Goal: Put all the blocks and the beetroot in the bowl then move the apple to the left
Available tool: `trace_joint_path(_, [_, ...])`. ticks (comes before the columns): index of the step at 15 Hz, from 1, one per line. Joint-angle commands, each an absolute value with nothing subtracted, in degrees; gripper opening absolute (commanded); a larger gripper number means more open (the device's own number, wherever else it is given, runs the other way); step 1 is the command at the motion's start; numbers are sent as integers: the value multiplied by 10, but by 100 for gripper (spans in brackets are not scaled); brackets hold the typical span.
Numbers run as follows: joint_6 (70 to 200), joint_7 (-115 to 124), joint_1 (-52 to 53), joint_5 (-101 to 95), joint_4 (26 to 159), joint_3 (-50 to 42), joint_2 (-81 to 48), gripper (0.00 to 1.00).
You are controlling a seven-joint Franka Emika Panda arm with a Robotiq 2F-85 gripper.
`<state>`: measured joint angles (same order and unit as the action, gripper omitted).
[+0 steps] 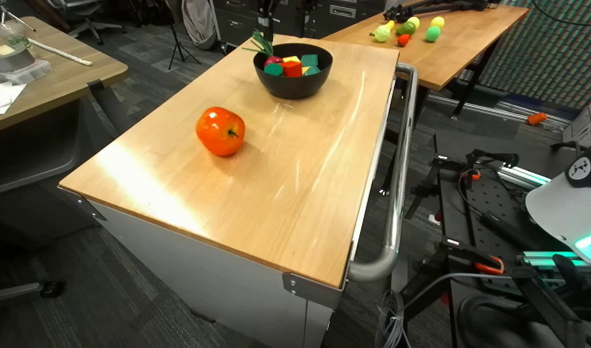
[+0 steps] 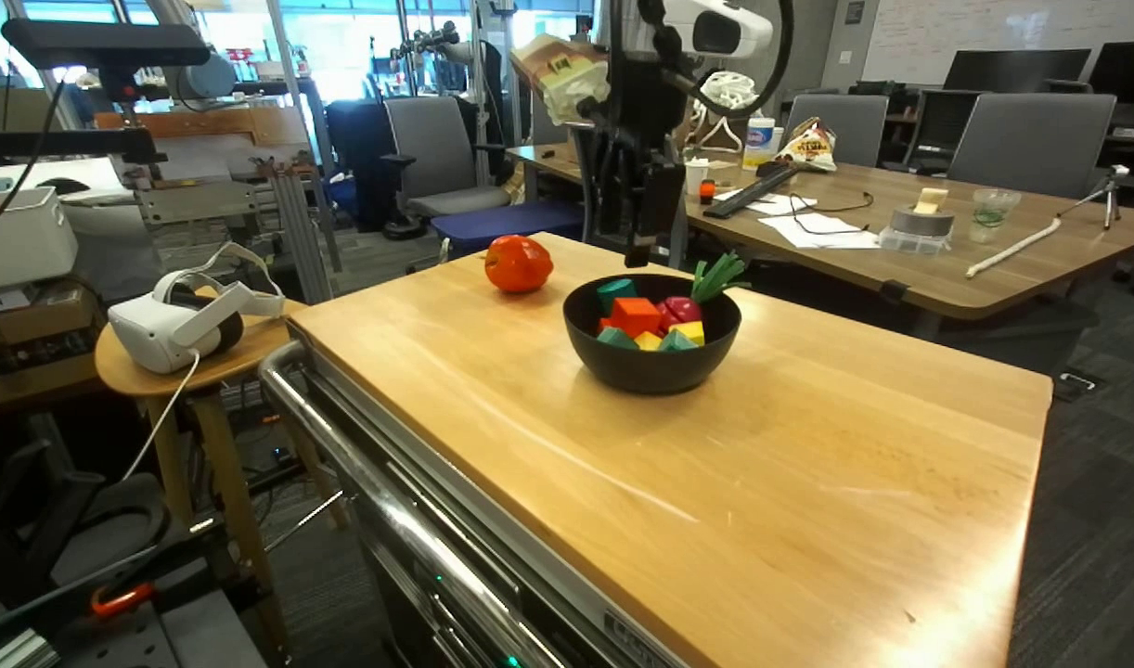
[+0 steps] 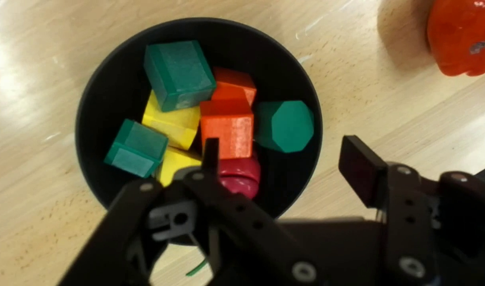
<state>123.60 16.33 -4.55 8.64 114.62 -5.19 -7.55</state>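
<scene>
One gripper (image 3: 283,169) | jaws apart, pointing down | above black bowl (image 2: 650,368)

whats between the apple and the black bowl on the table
Only bare wooden tabletop lies between the apple and the black bowl; both exterior views and the wrist view show it.

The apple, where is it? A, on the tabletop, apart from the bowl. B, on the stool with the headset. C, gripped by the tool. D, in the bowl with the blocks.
A: in both exterior views the apple rests on the wooden tabletop, with bare wood between it and the black bowl.
</scene>
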Motion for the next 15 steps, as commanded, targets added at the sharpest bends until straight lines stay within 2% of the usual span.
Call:
trace_joint_path(1, [1183,199,-54,94,1188,-63,37,100])
trace_joint_path(4, [1200,204,-74,134,1239,-80,125,100])
trace_joint_path(5, [1188,196,-66,110,1181,-70,50,100])
trace_joint_path(8, [1188,196,-79,123,1221,-80,112,100])
trace_joint_path(15, [1189,197,-79,124,1234,-78,117,100])
